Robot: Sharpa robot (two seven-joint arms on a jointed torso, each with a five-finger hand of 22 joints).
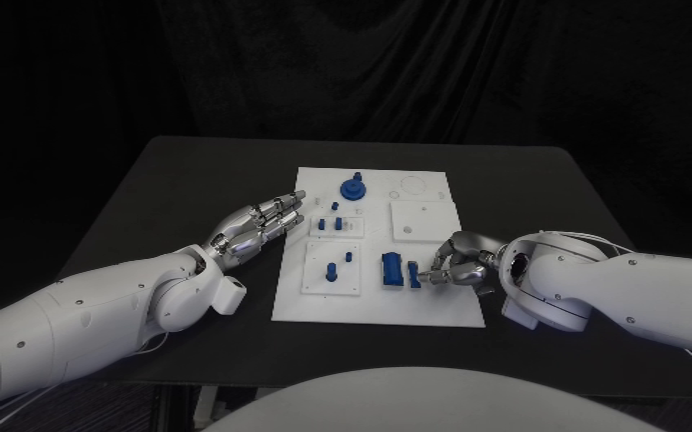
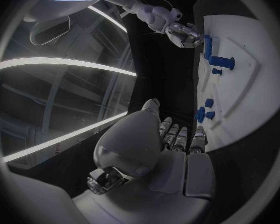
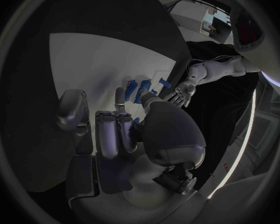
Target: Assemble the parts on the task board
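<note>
Roughly midway, we'd say: several parts [image 1: 346, 190] stand in the board [image 1: 433, 307] at frame centre, others loose. Right hand [image 1: 459, 262], lower right, pinches a blue part [image 1: 414, 275] at the board's edge. Left hand [image 1: 260, 224], centre-left, fingers released, beside board.

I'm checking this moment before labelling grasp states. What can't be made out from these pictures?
- Whether the right hand actually pinches the small blue part at its fingertips: too small in the head view, and its own palm and fingers cover the part in the right wrist view.
- The shapes of the small blue pegs on the task board: too small in the head view.
- The board's holes beside the left hand: too faint to see.
</note>
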